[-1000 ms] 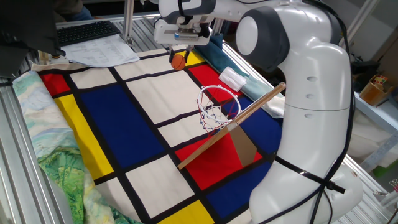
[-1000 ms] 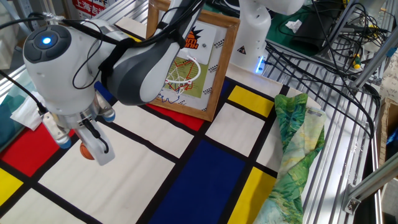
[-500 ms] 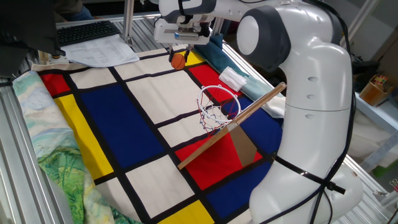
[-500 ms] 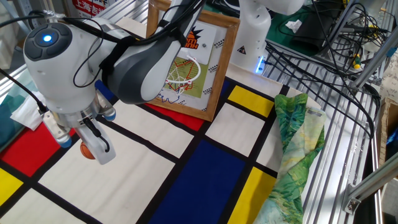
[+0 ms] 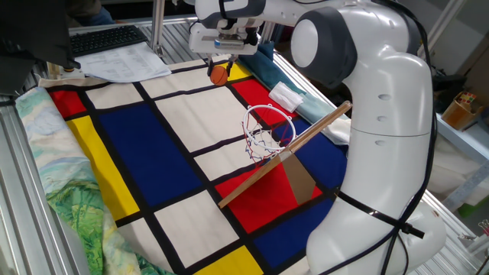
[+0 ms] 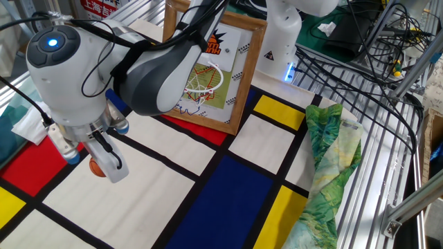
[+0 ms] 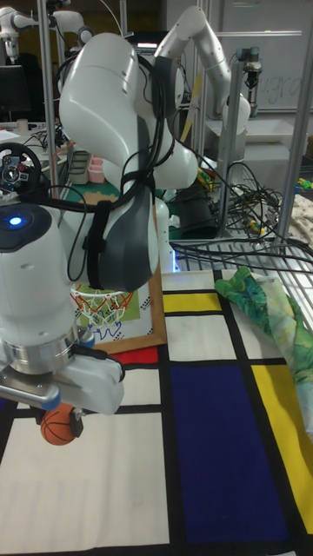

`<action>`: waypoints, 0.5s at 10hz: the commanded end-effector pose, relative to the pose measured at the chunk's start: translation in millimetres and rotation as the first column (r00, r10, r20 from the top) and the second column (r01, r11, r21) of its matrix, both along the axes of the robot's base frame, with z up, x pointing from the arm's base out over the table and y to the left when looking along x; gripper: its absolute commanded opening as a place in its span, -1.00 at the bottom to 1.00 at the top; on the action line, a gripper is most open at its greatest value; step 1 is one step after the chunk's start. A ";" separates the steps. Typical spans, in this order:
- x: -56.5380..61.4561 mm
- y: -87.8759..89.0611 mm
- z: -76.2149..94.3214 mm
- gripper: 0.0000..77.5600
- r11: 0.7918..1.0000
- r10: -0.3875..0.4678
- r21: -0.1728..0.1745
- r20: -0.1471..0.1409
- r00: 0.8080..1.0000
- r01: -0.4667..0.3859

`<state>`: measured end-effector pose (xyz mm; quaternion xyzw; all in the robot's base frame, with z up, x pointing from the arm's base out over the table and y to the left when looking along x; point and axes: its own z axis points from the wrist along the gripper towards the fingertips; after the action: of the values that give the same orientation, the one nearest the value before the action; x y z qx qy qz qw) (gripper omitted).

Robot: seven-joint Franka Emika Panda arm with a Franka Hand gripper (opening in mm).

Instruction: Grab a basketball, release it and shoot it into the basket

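The orange basketball (image 5: 220,74) (image 6: 96,167) (image 7: 59,426) hangs well above the cloth at the far end of the table, and my gripper (image 5: 219,70) (image 6: 99,164) (image 7: 57,425) is shut on it, fingers pointing down. The basket (image 5: 268,122) (image 6: 202,81) (image 7: 103,306), a white ring with a red-white-blue net, is fixed to a slanted brown board (image 5: 298,149) near the arm's base. The ball is well away from the hoop and lower than its rim.
A cloth of red, blue, yellow and white blocks (image 5: 153,145) covers the table. A green patterned cloth (image 5: 69,206) (image 6: 325,159) lies along one edge. Papers and a keyboard (image 5: 114,46) sit beyond the far end; a folded white cloth (image 5: 286,97) lies beside the hoop.
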<state>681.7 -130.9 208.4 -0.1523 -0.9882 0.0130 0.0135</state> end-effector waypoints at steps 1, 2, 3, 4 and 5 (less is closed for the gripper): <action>0.8 -0.5 2.1 -0.96 0.998 0.044 -0.057 0.118 0.992 -0.038; 0.8 -0.5 2.1 -0.96 0.997 0.065 -0.054 0.121 0.990 -0.059; 0.8 -0.5 2.1 -0.96 0.995 0.091 -0.040 0.119 0.989 -0.087; 0.8 -0.5 2.1 -0.96 0.995 0.101 -0.033 0.121 0.988 -0.097; 0.8 -0.5 2.1 -0.96 0.993 0.119 -0.029 0.126 0.985 -0.117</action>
<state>681.7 -130.9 208.4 -0.1523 -0.9882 0.0130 0.0135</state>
